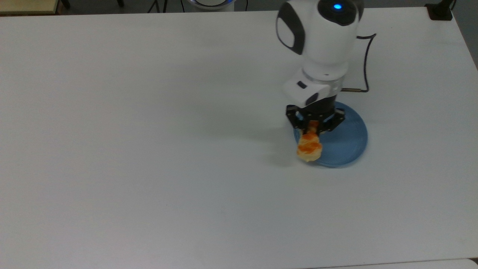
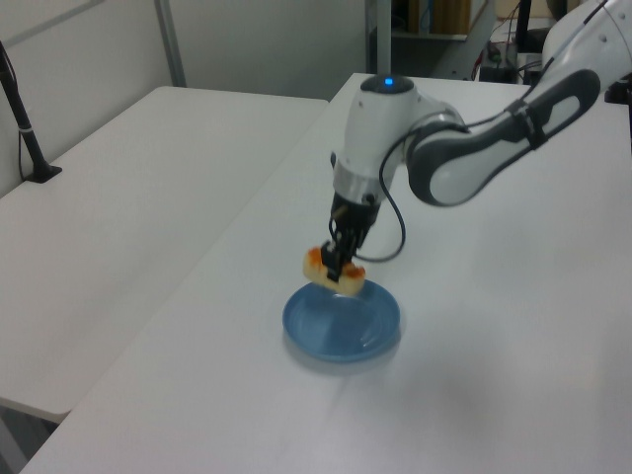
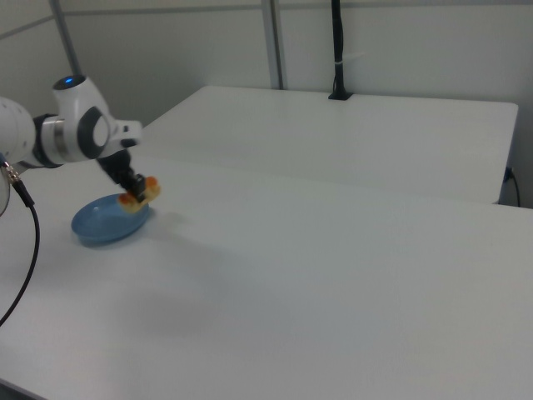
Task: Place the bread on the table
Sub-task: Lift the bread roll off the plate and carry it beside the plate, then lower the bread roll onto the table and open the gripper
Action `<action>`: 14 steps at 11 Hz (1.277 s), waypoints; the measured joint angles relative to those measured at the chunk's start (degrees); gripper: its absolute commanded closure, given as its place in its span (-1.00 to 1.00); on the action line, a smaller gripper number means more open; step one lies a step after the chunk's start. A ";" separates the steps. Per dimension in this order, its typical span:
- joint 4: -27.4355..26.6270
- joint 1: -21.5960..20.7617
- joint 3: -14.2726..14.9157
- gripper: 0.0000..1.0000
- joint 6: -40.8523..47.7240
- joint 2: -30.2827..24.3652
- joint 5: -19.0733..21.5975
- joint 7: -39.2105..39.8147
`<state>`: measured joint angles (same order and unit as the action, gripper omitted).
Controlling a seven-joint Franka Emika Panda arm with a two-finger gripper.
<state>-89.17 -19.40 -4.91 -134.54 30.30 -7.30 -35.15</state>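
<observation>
Left view: bread (image 2: pixel 334 273) clear above plate (image 2: pixel 342 326)
Gripper (image 2: pixel 339 263): fingers pinch bread between them

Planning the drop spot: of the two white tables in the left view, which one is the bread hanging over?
The table with the blue plate on it; the bread hangs there in the fingers. The other table stands right up against it.

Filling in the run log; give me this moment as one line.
gripper: shut on bread | bread: lifted above blue plate | table: placement pending

The arm points its gripper (image 2: pixel 338 269) straight down (fingers clamped on the bread).
</observation>
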 measured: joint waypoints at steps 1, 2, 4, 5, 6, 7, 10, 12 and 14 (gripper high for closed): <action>0.49 2.40 0.04 0.39 0.00 -0.24 -1.72 1.19; 0.55 4.52 0.06 0.39 0.00 -0.20 -4.19 2.72; 0.50 8.10 0.16 0.39 0.00 0.15 -8.29 6.30; 0.48 9.89 0.24 0.39 0.00 0.40 -8.81 9.20; 0.53 11.74 0.27 0.39 0.00 0.79 -8.88 12.27; 0.72 13.39 0.32 0.39 0.00 1.39 -8.88 14.79; 2.25 15.91 0.35 0.17 -0.61 4.95 -8.88 16.72; 3.19 16.17 0.35 -1.00 -1.21 6.53 -8.91 16.72; 3.57 16.53 0.35 -1.00 -1.21 6.55 -8.89 16.69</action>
<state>-85.60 -2.88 -4.56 -135.75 36.85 -16.19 -18.45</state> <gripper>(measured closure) 0.537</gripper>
